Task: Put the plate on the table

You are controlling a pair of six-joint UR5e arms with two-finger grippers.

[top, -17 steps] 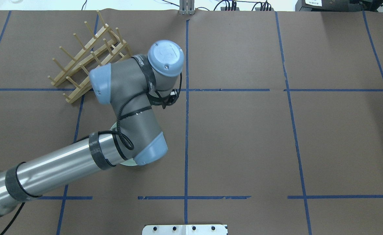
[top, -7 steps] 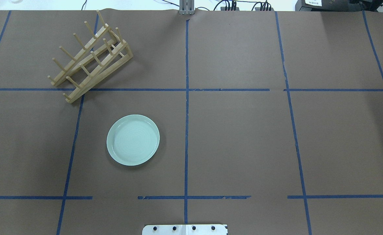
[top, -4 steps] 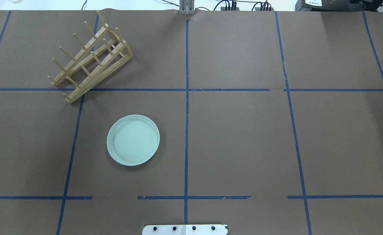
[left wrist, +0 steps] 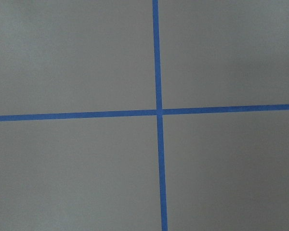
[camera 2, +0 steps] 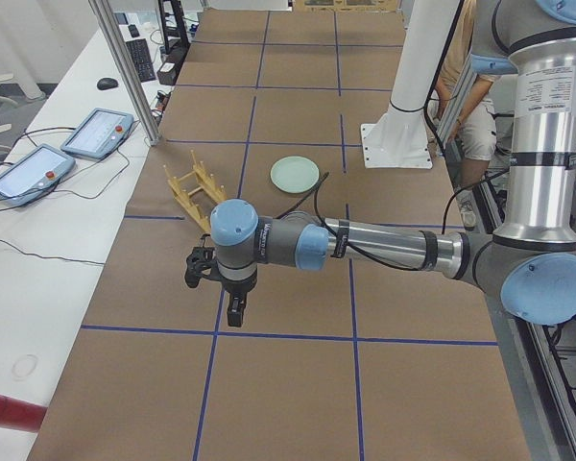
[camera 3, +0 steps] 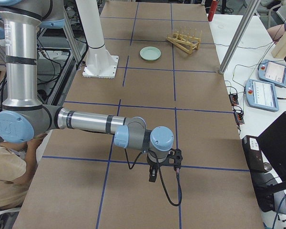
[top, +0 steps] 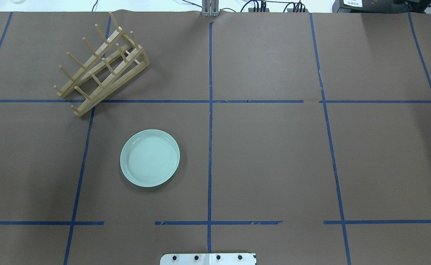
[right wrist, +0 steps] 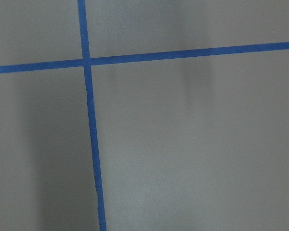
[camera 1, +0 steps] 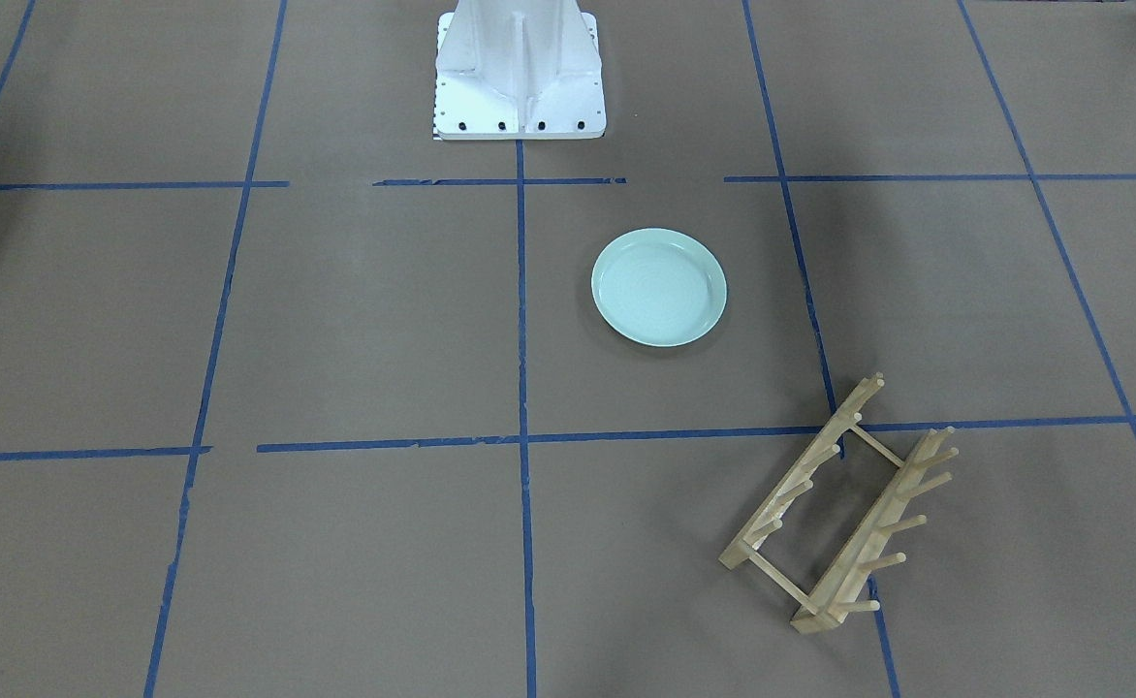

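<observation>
The plate (top: 150, 158) lies flat on the worktop (top: 267, 154), touched by neither arm, the wooden rack (top: 101, 70) at its 11 o'clock in the overhead view. The left hand (camera 2: 233, 315) and right hand (camera 3: 152, 175) hang well apart from it; clenched or released, I cannot tell

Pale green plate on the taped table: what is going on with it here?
Nothing holds the round pale mint-green plate: it lies flat on the brown paper-covered table, apart from the light wooden peg rack. The left claw and right claw hang over bare paper toward opposite table ends; open or shut cannot be told. The placing looks done.
</observation>
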